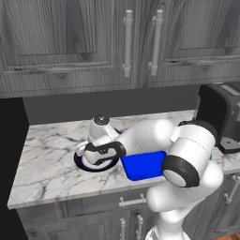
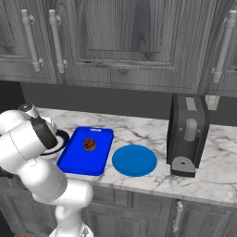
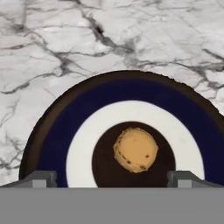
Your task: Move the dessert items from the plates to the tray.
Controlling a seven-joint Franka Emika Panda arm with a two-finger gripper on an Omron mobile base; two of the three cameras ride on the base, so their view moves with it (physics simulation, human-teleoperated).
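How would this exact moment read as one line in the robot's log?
gripper: open, above tan pastry | pastry: on navy-rimmed plate | chocolate piece: on tray | blue plate: bare

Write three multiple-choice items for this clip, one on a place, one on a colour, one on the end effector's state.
1. Where is the dark chocolate piece?
A. on the round blue plate
B. in the blue tray
C. on the counter

2. What colour is the pastry on the navy-rimmed plate?
A. tan-orange
B. green
C. white

3. How is the end effector?
A. shut on the pastry
B. open above the pastry
C. gripping the tray's rim

Key: 1 B, it lies inside the blue tray, while the round blue plate is bare. 2 A, the hand view shows it tan-orange on the dark centre. 3 B, the fingertips stand wide apart on both sides, touching nothing.
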